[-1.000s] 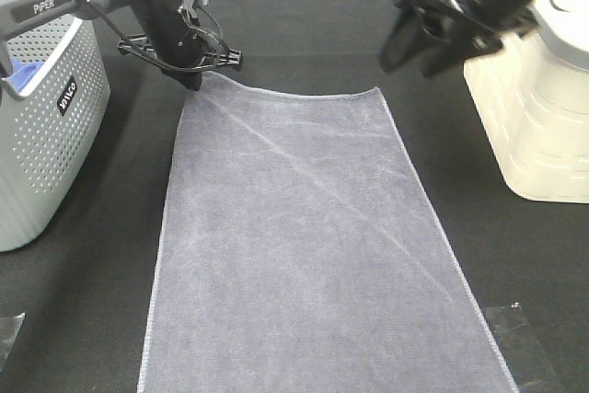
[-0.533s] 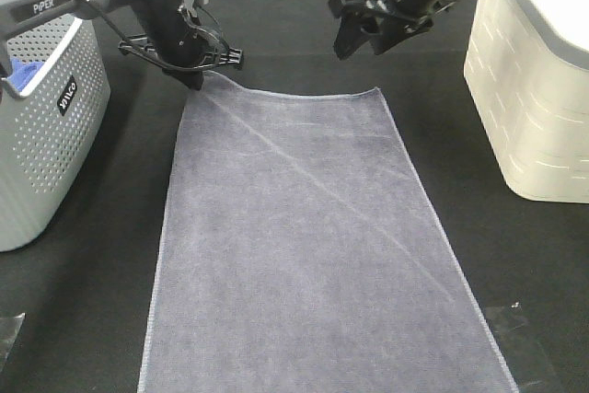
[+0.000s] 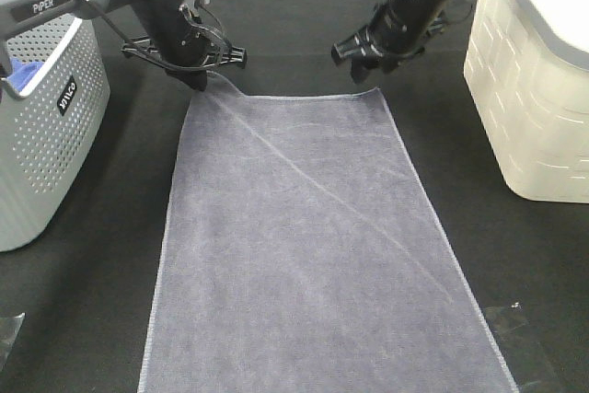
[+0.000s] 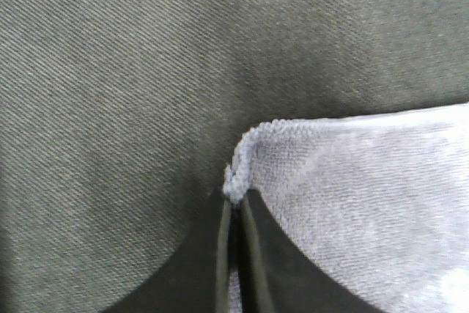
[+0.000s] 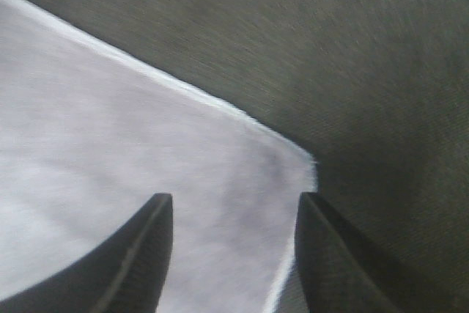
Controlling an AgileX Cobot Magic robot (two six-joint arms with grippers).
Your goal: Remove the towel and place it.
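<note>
The grey-lavender towel lies spread flat and lengthwise on the black table. My left gripper is shut on the towel's far left corner, which is lifted slightly into a small peak. My right gripper is open and hovers just above the towel's far right corner, one finger over the cloth and the other near its edge. It holds nothing.
A grey perforated basket with a bright blue cloth inside stands at the left. A cream plastic bin stands at the right. Clear tape patches lie on the table near the front corners.
My right arm has swung from beside the cream bin leftward and down to the towel's far right corner. The left gripper has stayed shut on the far left corner.
</note>
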